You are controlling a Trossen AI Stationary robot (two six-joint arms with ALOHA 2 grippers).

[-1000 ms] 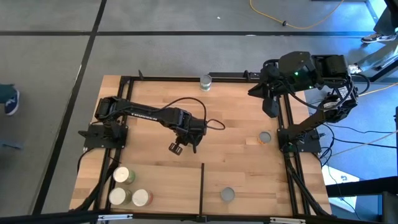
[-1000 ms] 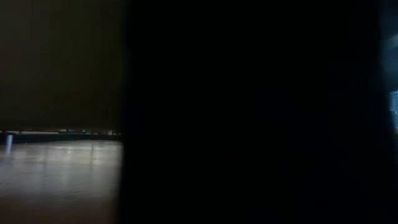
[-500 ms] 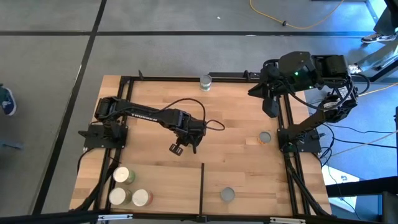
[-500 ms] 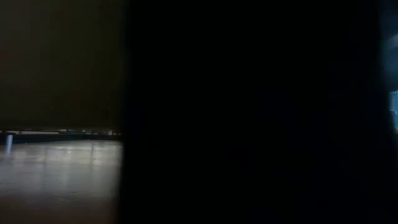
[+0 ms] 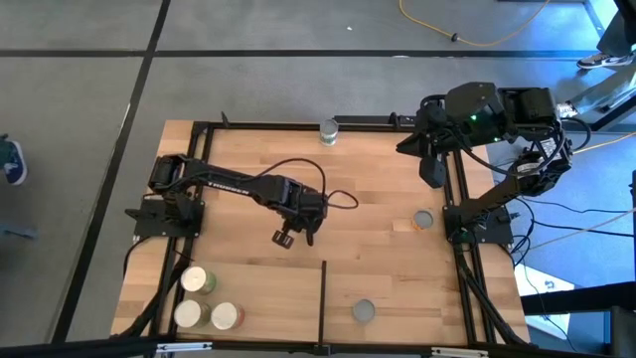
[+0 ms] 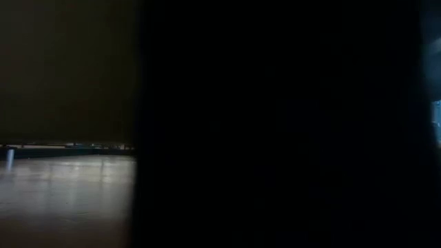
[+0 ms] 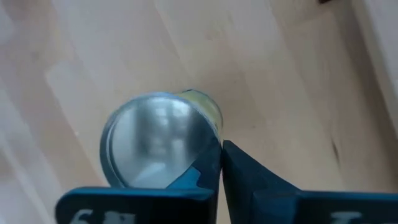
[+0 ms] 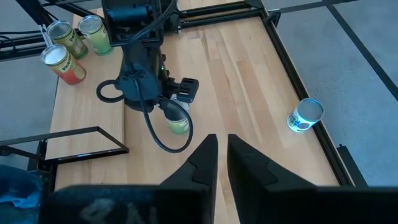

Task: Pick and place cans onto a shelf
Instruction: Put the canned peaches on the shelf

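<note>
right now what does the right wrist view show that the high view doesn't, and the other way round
Only the right wrist view: a green-sided can close beside the left gripper; from above, the arm hides it. Only the high view: a grey-topped can near the right arm's base, another beside the black divider strip. Both: the left gripper, the right gripper waiting by the right rail, three cans grouped in a corner, a lone can at the table's edge.

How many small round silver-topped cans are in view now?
7 cans. In the high view: three clustered lower-left; one at the top rail; one by the right edge; one right of the black divider. One under the left gripper. Others may be hidden.
</note>
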